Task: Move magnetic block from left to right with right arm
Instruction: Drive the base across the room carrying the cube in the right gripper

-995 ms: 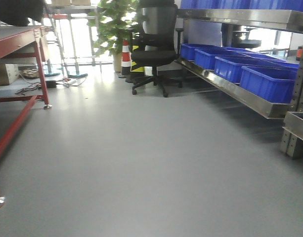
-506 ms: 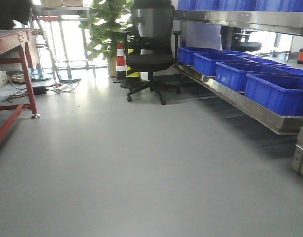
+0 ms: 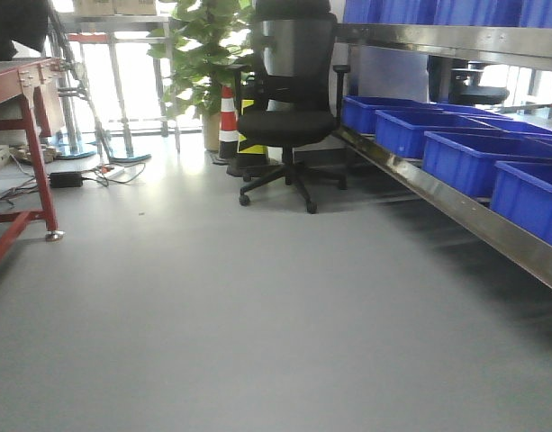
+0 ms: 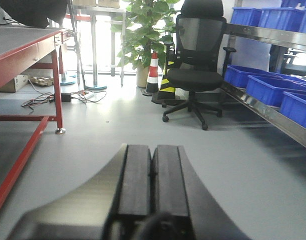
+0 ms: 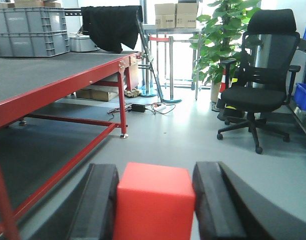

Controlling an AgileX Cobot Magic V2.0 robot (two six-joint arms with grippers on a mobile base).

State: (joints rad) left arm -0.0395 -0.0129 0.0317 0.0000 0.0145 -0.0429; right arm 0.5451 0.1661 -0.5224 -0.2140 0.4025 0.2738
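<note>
The magnetic block, a plain bright red cube, sits between the two black fingers of my right gripper in the right wrist view. The gripper is shut on it, with a pad against each side, and holds it above the grey floor. In the left wrist view my left gripper is shut, its two dark pads pressed together with nothing between them. Neither gripper nor the block shows in the front view.
A red-framed table with grey crates stands at the left. A black office chair, a plant and a striped cone stand ahead. A metal shelf with blue bins runs along the right. Cables lie on the floor.
The front view has shifted. The red table slid toward the left edge, the shelf and blue bins slid right and partly out of frame, and the chair looks slightly larger.
</note>
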